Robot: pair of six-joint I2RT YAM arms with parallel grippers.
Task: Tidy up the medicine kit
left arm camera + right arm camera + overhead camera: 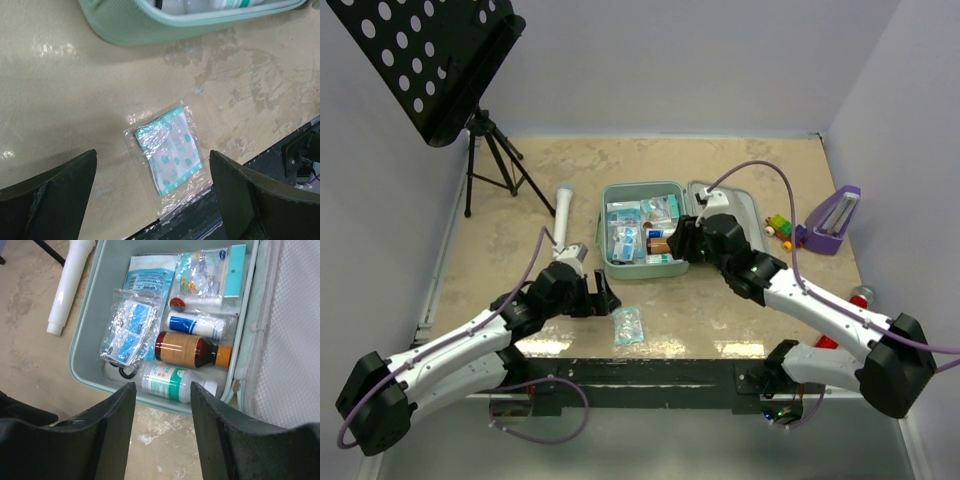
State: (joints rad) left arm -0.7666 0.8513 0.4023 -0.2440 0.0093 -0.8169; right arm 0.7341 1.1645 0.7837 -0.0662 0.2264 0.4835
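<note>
On the desk [490, 240], centre: mint medicine kit [642, 272] lying open, lid flopped to its right, mesh lining showing. Its tray holds a brown bottle [192, 351] with an orange cap, a white-green bottle [167, 382] just beside it, a white-blue tube [195, 326] and bagged packets. Status: right tool [162, 387] hovers at the tray's rim, fingers parted partway, nothing between them. Likewise empty, left tool [152, 154] is spread wide over a clear bag of plasters [170, 157] lying flat near the desk's front edge, apart from the kit. Also: white cylinder [563, 205] left of the kit, purple wedge [833, 222] far right.
</note>
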